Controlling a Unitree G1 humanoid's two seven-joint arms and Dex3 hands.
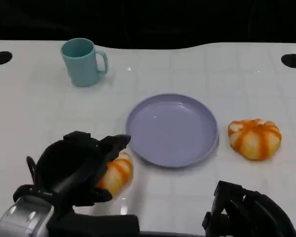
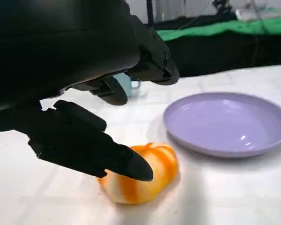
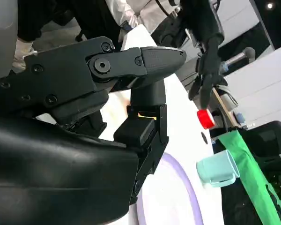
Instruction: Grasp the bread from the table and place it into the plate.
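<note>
Left robot hand (image 1: 81, 165) fingers apart around orange-striped, rounded bread (image 1: 116, 174), beside lavender plate (image 1: 171, 129).

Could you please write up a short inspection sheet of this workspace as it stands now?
Surface: white table, glossy, with a dark round hole near each far corner.
Job's things: one orange-striped bread lying on the table beside the purple plate; the plate holds nothing; a second bread lies on the plate's other side.
Clutter: teal mug, upright, at the far left.
Hands: left hand over the near bread, a finger touching it, fingers around it but not clearly closed; right hand low at the near edge, holding nothing seen.
Cables: nothing seen.
Surroundings: green cloth beyond the table; a person in white nearby.
</note>
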